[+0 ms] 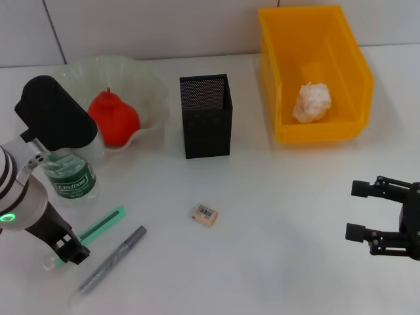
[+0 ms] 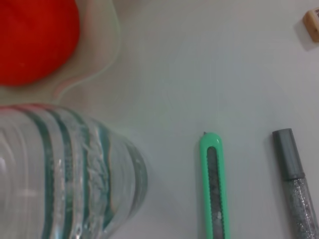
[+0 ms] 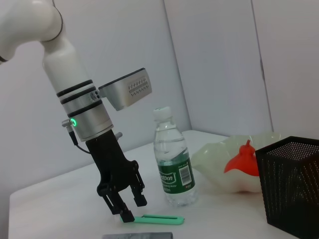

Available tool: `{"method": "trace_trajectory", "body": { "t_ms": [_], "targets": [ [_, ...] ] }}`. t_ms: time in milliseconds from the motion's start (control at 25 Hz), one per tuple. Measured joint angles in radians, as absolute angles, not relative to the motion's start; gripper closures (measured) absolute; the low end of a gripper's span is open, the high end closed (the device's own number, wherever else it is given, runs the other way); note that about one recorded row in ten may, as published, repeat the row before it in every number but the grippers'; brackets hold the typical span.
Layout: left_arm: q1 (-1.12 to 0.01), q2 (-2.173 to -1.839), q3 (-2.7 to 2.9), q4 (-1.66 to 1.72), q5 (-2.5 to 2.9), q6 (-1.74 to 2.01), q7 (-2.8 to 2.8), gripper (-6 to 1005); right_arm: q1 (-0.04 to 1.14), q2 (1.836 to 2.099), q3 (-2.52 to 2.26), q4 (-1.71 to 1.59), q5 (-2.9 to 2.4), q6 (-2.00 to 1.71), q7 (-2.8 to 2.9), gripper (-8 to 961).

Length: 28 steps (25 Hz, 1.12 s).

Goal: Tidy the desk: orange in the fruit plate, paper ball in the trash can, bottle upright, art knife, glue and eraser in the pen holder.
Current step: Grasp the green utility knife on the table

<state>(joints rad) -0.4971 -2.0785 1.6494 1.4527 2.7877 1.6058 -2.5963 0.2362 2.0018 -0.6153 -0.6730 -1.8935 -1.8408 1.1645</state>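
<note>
Two arms in view, left gripper low at the art knife, right gripper idle

Left gripper point(image 3: 127, 206) sits with fingers spread, tips down at the end of the green art knife point(image 1: 98, 228), nothing held; silver glue pen point(image 1: 113, 259) lies just beside it. Right gripper point(image 1: 361, 211) hovers at near right, jaws wide, empty. Eraser point(image 1: 205, 214) lies mid-table. Bottle point(image 3: 174, 159) stands upright next to the fruit plate point(image 1: 146, 79), orange point(image 1: 113, 120) inside. Pen holder point(image 1: 205, 115) stands centre. Farther right, paper ball point(image 1: 312, 102) lies in the trash can point(image 1: 354, 56)
</note>
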Motion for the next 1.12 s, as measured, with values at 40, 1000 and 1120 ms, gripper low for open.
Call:
{"method": "trace_trajectory", "body": {
  "t_ms": [40, 1000, 1120],
  "targets": [
    [-0.497, -2.079, 1.649, 1.453, 2.788, 1.606, -2.596, 483, 0.236, 2.002, -0.615, -0.673, -1.894, -1.841, 1.164, 128],
    [-0.503, -2.078, 1.644, 1.399, 2.788, 1.583, -2.595, 608, 0.230, 2.002, -0.620, -0.672, -1.896, -1.842, 1.152, 129],
    [-0.505, -2.078, 1.636, 1.399, 2.788, 1.580, -2.602, 624, 0.229, 2.002, -0.621, -0.672, -1.896, -1.842, 1.151, 129]
  ]
}}
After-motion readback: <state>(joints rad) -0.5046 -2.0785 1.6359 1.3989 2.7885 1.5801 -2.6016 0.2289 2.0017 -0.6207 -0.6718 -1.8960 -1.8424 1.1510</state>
